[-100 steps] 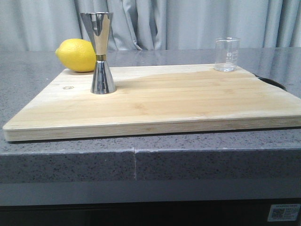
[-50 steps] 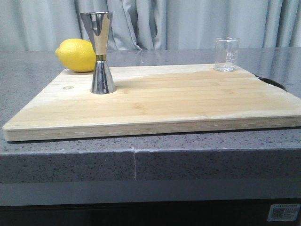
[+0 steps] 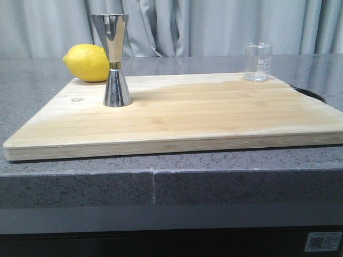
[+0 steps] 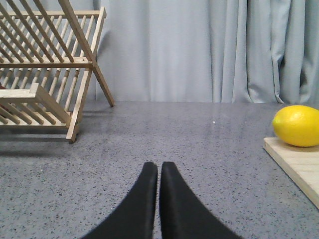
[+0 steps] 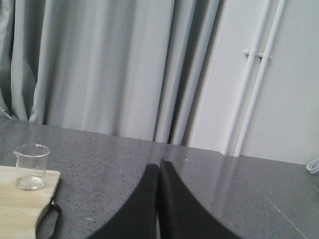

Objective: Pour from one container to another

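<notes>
On the cutting board (image 3: 214,115), jigger (image 3: 113,59) and beaker (image 3: 258,62) stand upright, well apart; contents unclear; left hand (image 4: 158,169) and right hand (image 5: 159,169) pressed together, holding nothing.

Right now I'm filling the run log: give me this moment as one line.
jigger upright on cutting board | beaker upright, far right corner | left end effector shut | right end effector shut

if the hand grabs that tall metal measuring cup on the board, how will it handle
The measuring cup looks polished, so probably slippery. Tall with a narrow waist and small foot, it may tip if nudged high. Being steel, it is likely stiff, not fragile.
</notes>
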`<move>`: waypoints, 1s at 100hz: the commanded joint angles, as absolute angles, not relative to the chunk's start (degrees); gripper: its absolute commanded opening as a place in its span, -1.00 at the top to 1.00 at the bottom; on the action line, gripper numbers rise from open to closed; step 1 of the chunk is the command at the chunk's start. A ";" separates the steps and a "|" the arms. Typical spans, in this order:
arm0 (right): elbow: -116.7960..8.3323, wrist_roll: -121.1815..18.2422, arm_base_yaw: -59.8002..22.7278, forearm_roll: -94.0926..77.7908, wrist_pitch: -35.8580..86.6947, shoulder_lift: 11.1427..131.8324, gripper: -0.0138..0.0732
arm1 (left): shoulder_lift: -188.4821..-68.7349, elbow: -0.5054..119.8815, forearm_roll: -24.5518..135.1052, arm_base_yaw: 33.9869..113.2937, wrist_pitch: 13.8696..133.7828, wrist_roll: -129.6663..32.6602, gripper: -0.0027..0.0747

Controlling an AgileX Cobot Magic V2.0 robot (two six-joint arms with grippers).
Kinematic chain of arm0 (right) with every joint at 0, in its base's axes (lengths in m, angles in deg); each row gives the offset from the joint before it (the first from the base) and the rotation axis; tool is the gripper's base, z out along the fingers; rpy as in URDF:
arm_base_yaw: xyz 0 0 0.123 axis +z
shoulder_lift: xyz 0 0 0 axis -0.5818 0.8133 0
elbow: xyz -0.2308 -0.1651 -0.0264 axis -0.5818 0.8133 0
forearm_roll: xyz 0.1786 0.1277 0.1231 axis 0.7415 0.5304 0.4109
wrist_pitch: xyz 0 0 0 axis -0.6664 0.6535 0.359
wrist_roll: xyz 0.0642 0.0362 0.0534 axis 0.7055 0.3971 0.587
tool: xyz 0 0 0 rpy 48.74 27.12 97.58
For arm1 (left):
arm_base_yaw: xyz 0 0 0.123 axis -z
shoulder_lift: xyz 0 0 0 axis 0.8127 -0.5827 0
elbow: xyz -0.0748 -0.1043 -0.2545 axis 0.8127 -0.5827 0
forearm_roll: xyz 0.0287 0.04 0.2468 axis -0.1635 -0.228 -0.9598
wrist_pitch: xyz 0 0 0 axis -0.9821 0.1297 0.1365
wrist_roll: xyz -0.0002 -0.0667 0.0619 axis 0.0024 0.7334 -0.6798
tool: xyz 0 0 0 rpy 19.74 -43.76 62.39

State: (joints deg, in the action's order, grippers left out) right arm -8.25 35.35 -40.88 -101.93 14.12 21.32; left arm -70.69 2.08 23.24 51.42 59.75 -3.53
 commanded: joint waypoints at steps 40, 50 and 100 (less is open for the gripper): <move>-9.94 35.39 -41.16 -102.20 13.46 21.90 0.85 | -69.43 0.45 23.16 51.84 55.64 -2.87 0.98; -9.80 35.39 -41.16 -102.30 14.59 21.90 0.85 | -69.43 0.45 23.16 51.84 55.64 -2.87 0.98; -8.04 -25.45 -41.16 -39.51 16.09 18.14 0.85 | -69.43 0.45 23.16 51.84 55.64 -2.87 0.98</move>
State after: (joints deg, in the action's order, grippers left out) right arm -7.85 -16.11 -40.88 -49.35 18.82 19.86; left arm -70.69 2.08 23.12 51.42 59.88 -3.53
